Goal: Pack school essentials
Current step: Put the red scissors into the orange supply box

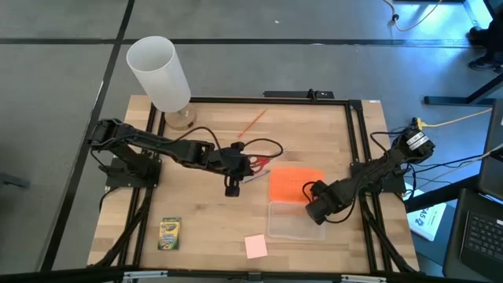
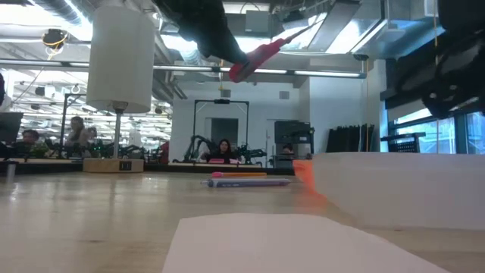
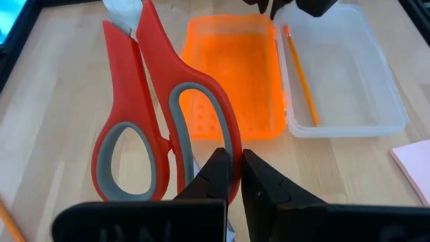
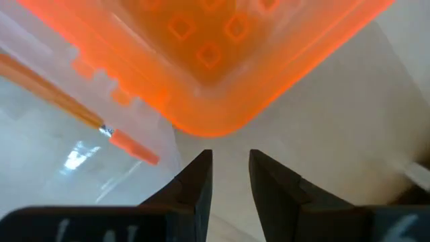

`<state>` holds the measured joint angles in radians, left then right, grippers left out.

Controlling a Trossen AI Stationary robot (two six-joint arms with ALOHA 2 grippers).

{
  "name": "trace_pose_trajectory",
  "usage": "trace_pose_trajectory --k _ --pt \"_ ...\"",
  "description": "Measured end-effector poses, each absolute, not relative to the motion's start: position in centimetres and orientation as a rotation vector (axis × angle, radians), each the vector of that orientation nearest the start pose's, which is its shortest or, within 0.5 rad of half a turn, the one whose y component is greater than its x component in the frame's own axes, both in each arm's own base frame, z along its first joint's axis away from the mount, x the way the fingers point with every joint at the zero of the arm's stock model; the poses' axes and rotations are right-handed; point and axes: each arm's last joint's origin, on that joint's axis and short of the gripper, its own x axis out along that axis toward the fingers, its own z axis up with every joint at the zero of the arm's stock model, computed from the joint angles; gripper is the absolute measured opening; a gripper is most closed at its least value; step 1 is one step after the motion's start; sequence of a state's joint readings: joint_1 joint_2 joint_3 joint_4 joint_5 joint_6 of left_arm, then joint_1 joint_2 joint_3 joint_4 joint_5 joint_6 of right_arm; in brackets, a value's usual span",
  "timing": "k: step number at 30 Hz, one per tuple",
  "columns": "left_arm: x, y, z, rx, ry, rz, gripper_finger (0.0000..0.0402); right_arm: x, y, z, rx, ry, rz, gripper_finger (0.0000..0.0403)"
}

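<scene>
Left gripper (image 3: 234,176) fingers around red-handled scissors (image 3: 161,114), above wooden table (image 1: 212,216).

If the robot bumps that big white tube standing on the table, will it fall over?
Probably. The white tube is tall for its narrow base, so a bump near the top could tip it. It looks hollow and open-topped, likely light. Once down it would probably roll, being round. The left gripper, holding the scissors, is away from it.

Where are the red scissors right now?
The red-handled scissors hang above the table's middle, gripped by the left end effector, just left of the orange lid in the high view.
</scene>
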<state>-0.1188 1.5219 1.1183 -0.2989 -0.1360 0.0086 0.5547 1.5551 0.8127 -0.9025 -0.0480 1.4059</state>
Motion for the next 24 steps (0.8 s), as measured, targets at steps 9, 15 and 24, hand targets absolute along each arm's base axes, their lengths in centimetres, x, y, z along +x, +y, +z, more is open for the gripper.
trace_pose_trajectory --k 9,15,24 --pt "32.5 -3.5 26.2 0.096 0.728 0.016 0.0009 21.1 10.9 14.9 0.694 1.411 -0.733 0.0101" --pt "32.3 -3.8 26.0 0.108 0.754 0.015 0.0009 22.0 10.0 15.0 0.724 1.333 -0.759 0.0101" --pt "31.1 -3.8 27.5 0.093 0.725 0.031 0.0009 22.9 9.2 15.1 0.652 1.298 -0.669 0.0101"
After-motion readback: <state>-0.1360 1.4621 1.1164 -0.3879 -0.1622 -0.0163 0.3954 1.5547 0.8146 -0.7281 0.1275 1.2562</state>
